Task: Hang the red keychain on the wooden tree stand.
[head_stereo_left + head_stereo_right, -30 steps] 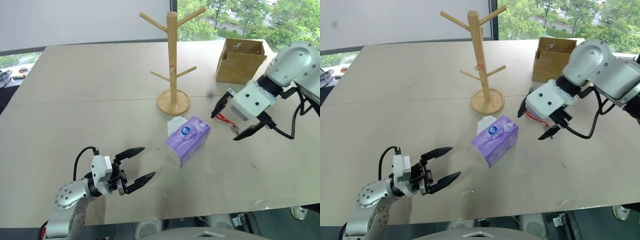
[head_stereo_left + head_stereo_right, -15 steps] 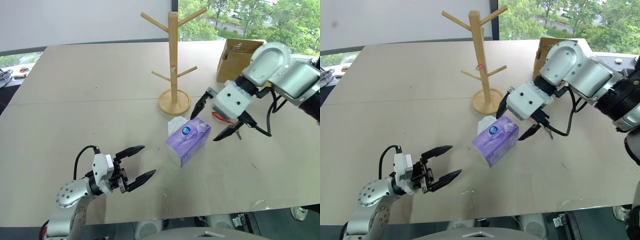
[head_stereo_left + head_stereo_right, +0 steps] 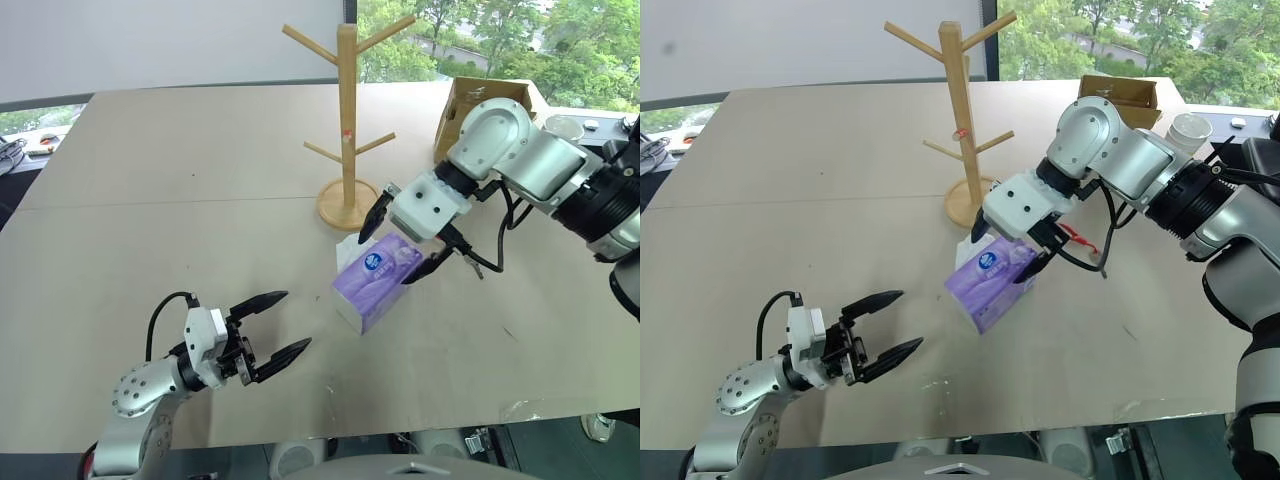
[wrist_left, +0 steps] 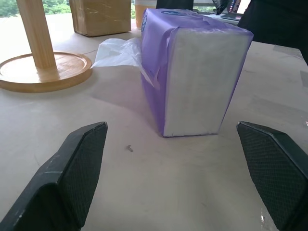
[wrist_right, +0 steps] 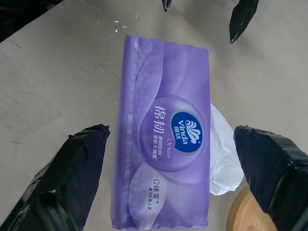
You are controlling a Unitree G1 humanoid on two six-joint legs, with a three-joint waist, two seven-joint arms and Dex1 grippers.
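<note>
Spreading wide, the right gripper (image 3: 403,245) fingers straddle the purple tissue pack (image 3: 375,280) from above, one black finger (image 3: 377,212) on the stand side, the other on the far side by the cable; nothing is pinched between them. In the right wrist view both pads flank the pack's printed top, w/ white tissue (image 5: 222,149) poking out the end nearest the wooden base.

Left gripper (image 3: 282,325) sits low over the table (image 3: 150,180) near the front edge, fingers also wide apart & holding nothing, pointing toward the pack, well apart from it. Left wrist view shows the pack's white end face between its two pads.

Red keychain (image 3: 1081,240): a bit of red cord shows on the table just behind the right arm's wrist, beside the black cable; the metal key shows on the table just past the cable. It lies apart from both grippers.

Wooden tree stand (image 3: 346,120) is upright behind the pack, its disc base just beside the pack's tissue end, pegs bare. Cardboard box (image 3: 478,120) stands farther back to the right.
</note>
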